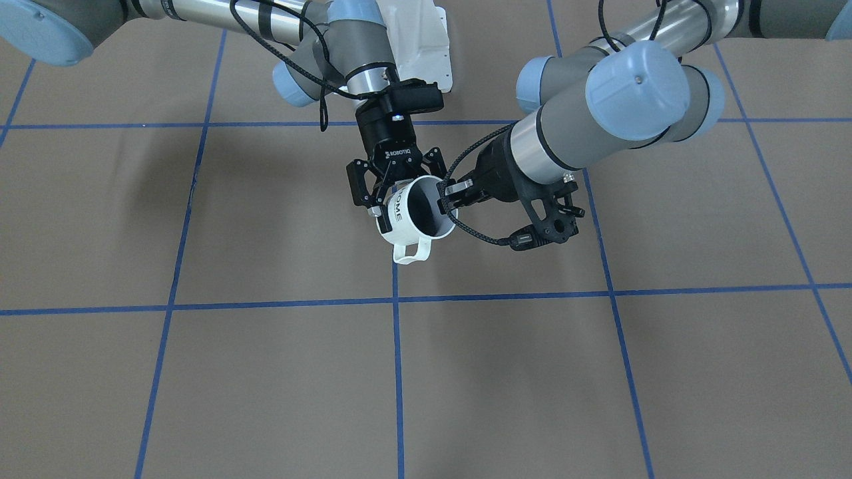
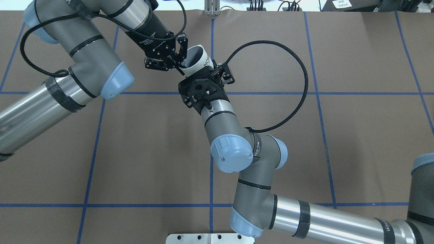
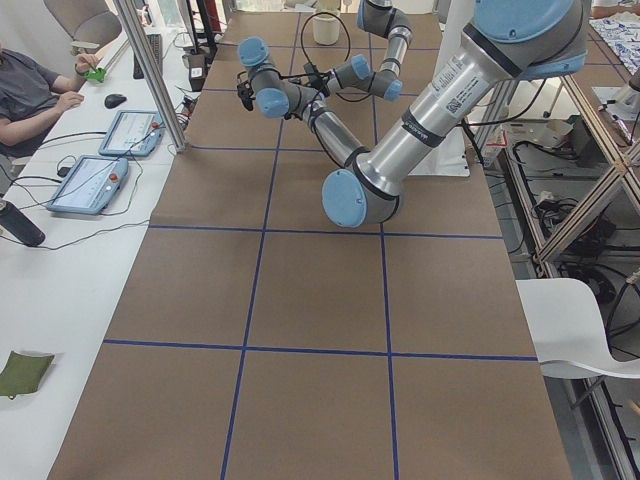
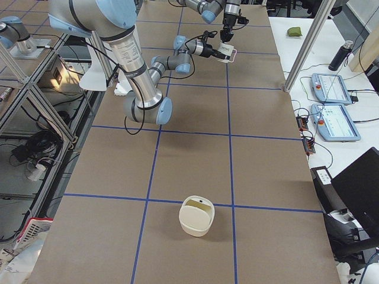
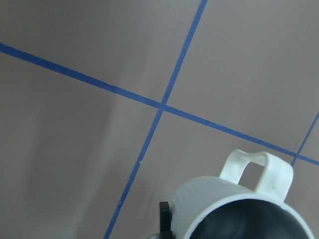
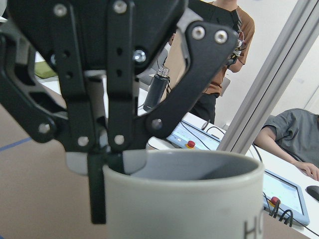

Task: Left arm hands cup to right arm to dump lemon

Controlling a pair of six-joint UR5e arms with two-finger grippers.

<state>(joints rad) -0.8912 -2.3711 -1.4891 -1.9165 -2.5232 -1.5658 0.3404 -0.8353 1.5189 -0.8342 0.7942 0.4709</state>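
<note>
Left claw [image 1: 447,197] clamped on cup [image 1: 416,214] rim. Right claw [image 1: 406,189] spread apart, cup between its fingers; handle points away from it.

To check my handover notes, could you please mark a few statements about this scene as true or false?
1. The cup is held above the table. True.
2. The left hand pinches the cup's rim. True.
3. The right hand grips the cup's handle. False: the handle is free, and the right hand straddles the cup's body.
4. The cup is black outside. False: it is white outside and dark inside.
</note>
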